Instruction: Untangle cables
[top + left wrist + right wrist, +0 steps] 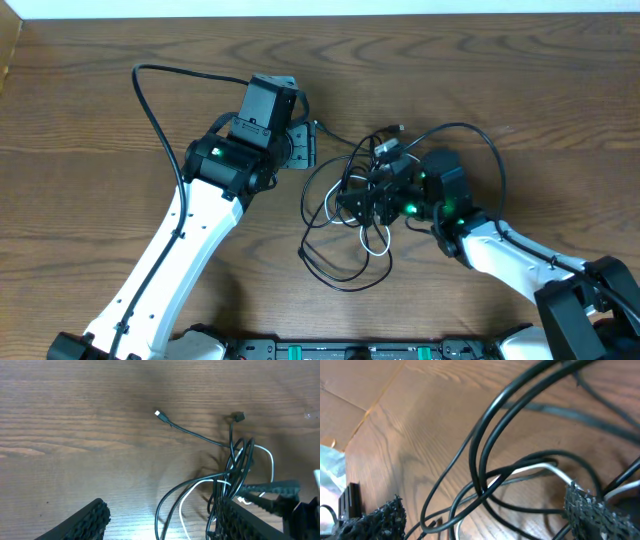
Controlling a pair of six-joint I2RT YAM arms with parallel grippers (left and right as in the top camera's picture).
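Two grippers over the table [100,120]. The left gripper [302,147] hovers just left of the cables [234,462], its fingers part open and holding nothing. The right gripper [372,200] hovers above the knot mid-table, wide open, with strands running loose below its fingers. There's one white cord [535,467]; the black cords are too tangled to count. Two plug ends [158,413] lie free on the far side.

There is one white cable [535,467], several black cables [476,455] too tangled to count, two robot arms [170,250] and one wooden table [100,120].
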